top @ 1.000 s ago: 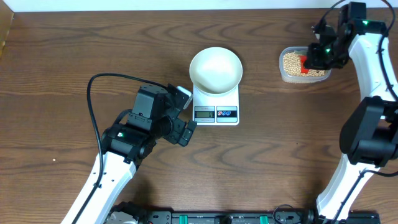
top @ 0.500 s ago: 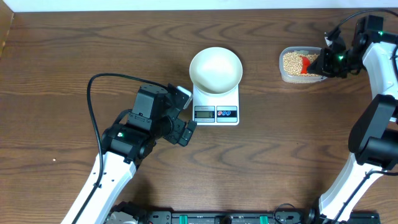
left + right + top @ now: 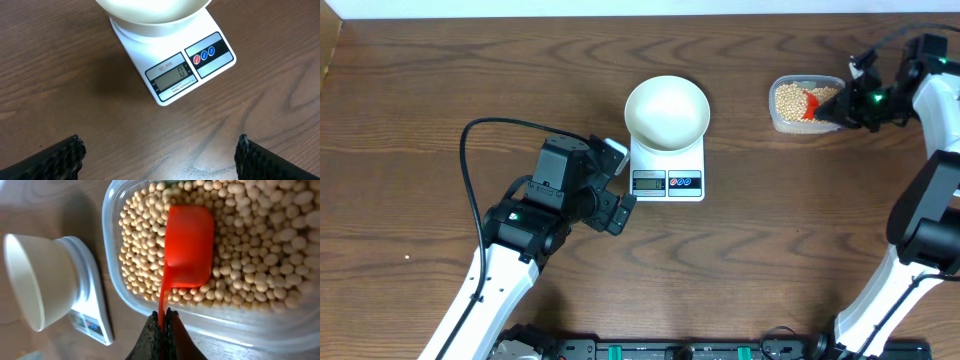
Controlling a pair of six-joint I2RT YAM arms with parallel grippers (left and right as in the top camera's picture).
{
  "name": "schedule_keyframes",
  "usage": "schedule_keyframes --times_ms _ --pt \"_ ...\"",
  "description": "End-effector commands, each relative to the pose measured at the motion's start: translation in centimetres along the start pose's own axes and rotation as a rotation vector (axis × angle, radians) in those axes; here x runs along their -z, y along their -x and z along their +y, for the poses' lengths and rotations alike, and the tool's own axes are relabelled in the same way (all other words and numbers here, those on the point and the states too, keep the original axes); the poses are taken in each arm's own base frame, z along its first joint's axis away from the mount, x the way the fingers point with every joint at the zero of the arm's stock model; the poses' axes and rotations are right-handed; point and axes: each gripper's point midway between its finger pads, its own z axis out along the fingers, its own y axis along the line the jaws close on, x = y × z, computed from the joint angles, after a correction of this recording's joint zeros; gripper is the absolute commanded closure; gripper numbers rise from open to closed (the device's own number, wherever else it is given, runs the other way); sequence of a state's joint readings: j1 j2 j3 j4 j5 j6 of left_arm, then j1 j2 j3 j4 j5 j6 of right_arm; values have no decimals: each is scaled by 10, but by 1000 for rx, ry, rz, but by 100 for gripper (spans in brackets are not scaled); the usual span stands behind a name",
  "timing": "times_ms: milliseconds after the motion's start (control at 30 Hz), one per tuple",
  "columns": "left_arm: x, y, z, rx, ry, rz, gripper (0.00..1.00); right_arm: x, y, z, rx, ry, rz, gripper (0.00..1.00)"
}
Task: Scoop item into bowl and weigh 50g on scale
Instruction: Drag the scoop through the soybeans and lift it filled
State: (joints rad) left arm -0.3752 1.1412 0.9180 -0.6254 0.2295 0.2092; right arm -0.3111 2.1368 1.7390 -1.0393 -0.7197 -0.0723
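Observation:
The white bowl (image 3: 667, 112) stands on the small white scale (image 3: 668, 172) at the table's middle; its display (image 3: 172, 79) reads 0. My left gripper (image 3: 617, 186) hovers just left of the scale's front, open, with nothing between its fingers (image 3: 60, 157). At the back right a clear tub (image 3: 807, 104) holds the tan beans (image 3: 250, 245). A red scoop (image 3: 189, 247) lies bowl-down on the beans. My right gripper (image 3: 164, 316) is shut on the scoop's thin handle at the tub's rim.
The dark wooden table (image 3: 770, 260) stretches around the scale. The left arm's black cable (image 3: 470, 160) loops over the table at the left. The right arm (image 3: 930, 180) runs along the right edge.
My right gripper has moved only slightly at the tub's right rim, still holding the red scoop's handle. The scoop now lies tipped over the beans. The left arm has not moved.

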Motion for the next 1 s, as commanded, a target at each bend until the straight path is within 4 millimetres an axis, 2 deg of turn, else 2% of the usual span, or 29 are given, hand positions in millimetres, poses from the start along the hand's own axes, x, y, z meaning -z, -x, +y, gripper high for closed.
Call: schedule_keyframes --times_ms 0,567,967 --pt "-2 -4 2 6 11 14 2 7 1 17 -24 179 -18 99" --pt "-2 -4 2 6 11 14 2 34 9 -5 -79 216 -90 99" --pt "-2 -4 2 6 11 14 2 62 3 -19 -82 282 -132 99"
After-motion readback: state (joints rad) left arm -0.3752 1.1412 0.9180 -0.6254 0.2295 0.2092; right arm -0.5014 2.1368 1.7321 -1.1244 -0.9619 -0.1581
